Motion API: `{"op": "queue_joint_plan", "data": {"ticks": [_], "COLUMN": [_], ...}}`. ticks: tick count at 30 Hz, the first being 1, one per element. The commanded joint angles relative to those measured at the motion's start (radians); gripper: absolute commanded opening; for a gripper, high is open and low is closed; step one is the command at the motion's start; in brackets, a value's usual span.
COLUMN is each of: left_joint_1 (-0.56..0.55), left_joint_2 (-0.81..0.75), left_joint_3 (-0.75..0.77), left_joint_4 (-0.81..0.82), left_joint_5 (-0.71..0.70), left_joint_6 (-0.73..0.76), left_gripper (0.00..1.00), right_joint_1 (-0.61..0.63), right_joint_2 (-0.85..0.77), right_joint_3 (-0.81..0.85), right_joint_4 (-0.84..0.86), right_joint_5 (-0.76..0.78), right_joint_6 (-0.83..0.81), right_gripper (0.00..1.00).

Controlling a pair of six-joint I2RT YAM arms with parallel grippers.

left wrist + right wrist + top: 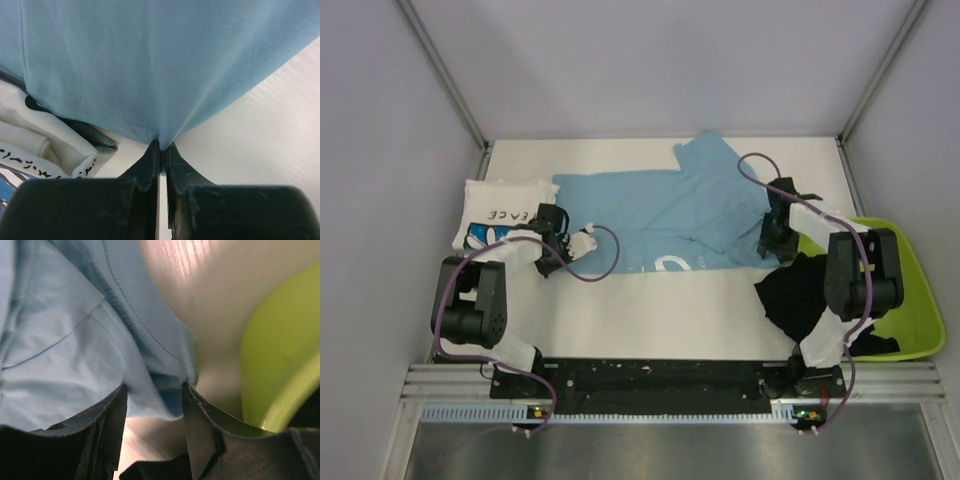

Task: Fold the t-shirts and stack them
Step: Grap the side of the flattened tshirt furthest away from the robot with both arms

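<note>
**Shirt gripped at its left hem, right pincer at the collar**

Spread across the middle of the white table (660,310), the light blue t-shirt (660,215) lies partly flat. One sleeve is folded up toward the far edge, and a fragment of white print shows along the near hem.

The left gripper (582,243) sits at the shirt's left end. In the left wrist view its fingers (150,165) are nearly closed, with the stitched hem of the blue cloth nipped between their tips.

The right gripper (775,238) is at the shirt's right end, next to the lime-green bin (910,290). In the right wrist view its fingers (112,415) stand clearly apart. Blue cloth and a ribbed collar band are bunched in the gap, but I cannot tell whether the pads actually press the fabric.

The white t-shirt (500,210) lies folded at the table's left side, just beyond the left gripper. Dark letters and a blue pattern show on top of it.

The black t-shirt (800,290) is crumpled at the right, draped over the bin's near-left rim and partly on the table.
</note>
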Motion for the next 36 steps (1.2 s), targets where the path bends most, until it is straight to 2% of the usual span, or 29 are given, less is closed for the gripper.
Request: {"op": "queue_joint_plan", "data": {"ticks": [1,5,8,18,22,24,25,26,27,30,32,34,36], "left_joint_1": [0.013,0.025,0.035,0.035,0.035,0.035,0.035,0.035,0.035,0.036,0.039,0.044,0.052], "left_joint_2": [-0.054,-0.072,-0.079,-0.109,-0.112,-0.109,-0.108,-0.105,-0.102,-0.066,-0.03,0.042,0.139], "left_joint_3": [-0.026,-0.032,-0.041,-0.038,0.005,0.043,0.076,0.121,0.17,0.375,0.513,0.679,0.802], "left_joint_4": [0.022,0.001,-0.044,-0.249,-0.358,-0.433,-0.476,-0.515,-0.544,-0.616,-0.604,-0.549,-0.501], "left_joint_5": [0.004,0.0,0.003,0.057,0.118,0.159,0.193,0.228,0.263,0.377,0.42,0.414,0.382], "left_joint_6": [0.015,0.036,0.061,0.09,0.088,0.091,0.088,0.085,0.079,0.046,-0.014,-0.115,-0.2], "left_gripper": [0.0,0.0,0.0,0.01,0.16,0.29,0.34,0.36,0.39,0.48,0.54,0.57,0.58], "right_joint_1": [-0.017,-0.038,-0.04,-0.04,-0.04,-0.038,-0.038,-0.038,-0.04,-0.022,-0.005,-0.003,-0.005], "right_joint_2": [0.078,0.061,-0.009,-0.066,-0.132,-0.154,-0.163,-0.175,-0.181,-0.2,-0.2,-0.179,-0.119], "right_joint_3": [0.003,-0.033,-0.073,-0.142,-0.157,-0.162,-0.157,-0.143,-0.12,0.017,0.132,0.249,0.369], "right_joint_4": [0.02,0.02,0.023,-0.005,-0.026,-0.042,-0.045,-0.053,-0.059,-0.066,-0.065,-0.042,-0.013], "right_joint_5": [0.043,0.108,0.167,0.147,0.142,0.116,0.087,0.051,-0.001,-0.227,-0.301,-0.35,-0.358], "right_joint_6": [0.026,0.035,0.039,0.055,0.055,0.041,0.027,0.007,-0.011,-0.105,-0.143,-0.171,-0.191], "right_gripper": [0.43,0.0,0.0,0.0,0.0,0.16,0.27,0.39,0.45,0.57,0.61,0.79,0.8]}}
